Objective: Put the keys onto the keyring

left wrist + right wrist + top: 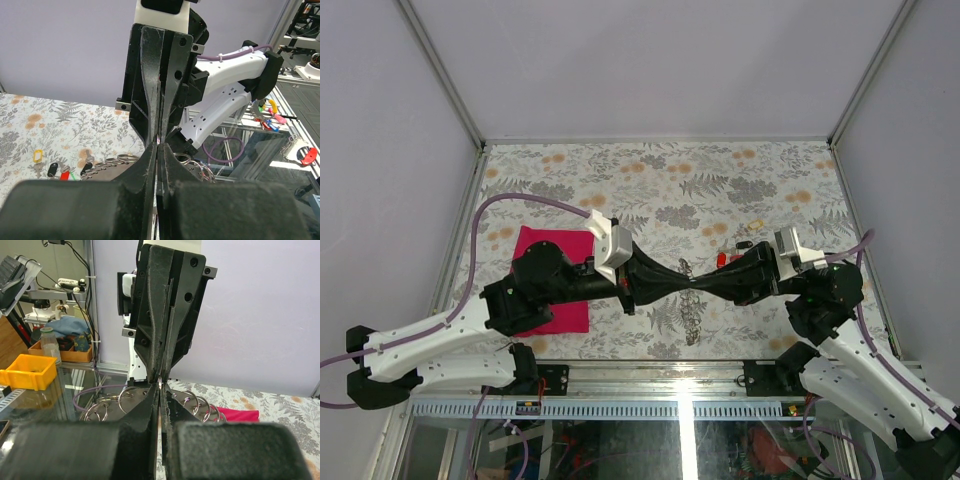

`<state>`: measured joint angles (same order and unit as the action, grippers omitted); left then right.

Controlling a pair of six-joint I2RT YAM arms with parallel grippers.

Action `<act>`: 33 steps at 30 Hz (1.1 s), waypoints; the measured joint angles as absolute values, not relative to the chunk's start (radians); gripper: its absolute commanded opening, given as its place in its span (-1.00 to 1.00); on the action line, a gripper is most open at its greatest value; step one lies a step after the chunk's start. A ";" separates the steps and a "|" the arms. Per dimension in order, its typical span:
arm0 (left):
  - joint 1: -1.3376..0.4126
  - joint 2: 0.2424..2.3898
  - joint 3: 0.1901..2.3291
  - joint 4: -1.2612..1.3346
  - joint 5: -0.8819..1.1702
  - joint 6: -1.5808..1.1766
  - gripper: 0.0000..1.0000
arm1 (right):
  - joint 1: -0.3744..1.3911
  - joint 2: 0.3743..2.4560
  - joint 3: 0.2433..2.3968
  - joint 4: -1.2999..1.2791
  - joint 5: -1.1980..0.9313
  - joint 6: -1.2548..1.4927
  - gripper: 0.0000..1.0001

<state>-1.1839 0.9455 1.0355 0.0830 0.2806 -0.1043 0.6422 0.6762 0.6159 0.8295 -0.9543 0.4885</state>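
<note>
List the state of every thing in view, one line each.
left pincer: shut, tip to tip with the right pincer.
right pincer: shut.
keyring: lying limp on the table below the pincers; whether it is gripped cannot be told.
keys: lying on the table, unheld.
magenta cloth: spread flat.

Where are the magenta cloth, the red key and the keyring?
magenta cloth (552,242): top external view, its upper part.
red key (64,175): left wrist view, its plastic head.
keyring (692,325): top external view, mid-chain.
</note>
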 measured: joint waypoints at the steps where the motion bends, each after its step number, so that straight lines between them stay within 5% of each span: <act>1: -1.184 0.945 1.036 0.083 0.281 -0.107 -1.00 | 0.642 0.675 0.616 0.827 -0.954 0.487 -1.00; 24: -1.184 0.964 1.054 0.011 0.278 -0.120 -1.00 | 0.643 0.608 0.624 0.611 -0.955 0.355 -0.63; 27: -1.184 0.964 1.057 0.004 0.273 -0.120 -1.00 | 0.643 0.601 0.625 0.596 -0.955 0.343 -0.69; 30: -1.184 0.964 1.062 -0.001 0.273 -0.120 -1.00 | 0.643 0.595 0.625 0.582 -0.953 0.331 -1.00; 33: -1.184 0.964 1.064 -0.006 0.274 -0.120 -1.00 | 0.643 0.593 0.627 0.564 -0.947 0.324 -1.00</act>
